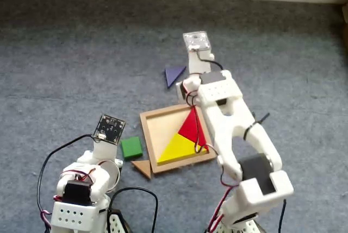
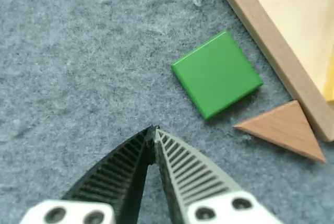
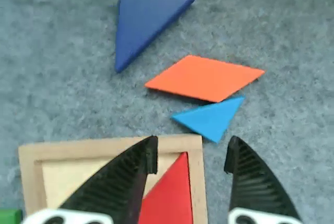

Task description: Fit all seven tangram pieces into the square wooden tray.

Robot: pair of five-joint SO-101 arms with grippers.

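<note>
The left pincer (image 2: 154,130), closed and empty, hangs just left of the green square (image 2: 217,73), while the right pincer (image 3: 190,153) gapes empty over the tray's (image 3: 104,146) far corner.

Under everything you have grey cloth (image 2: 73,51), fuzzy and matt. Your tray (image 2: 271,41) is pale, smooth bare wood, and the small triangle (image 2: 284,129) looks unpainted wood too. The green square (image 2: 216,73) wears smooth, faintly shiny paint. Your left gripper (image 2: 154,131) has ribbed matt plastic fingers (image 2: 182,166).
</note>
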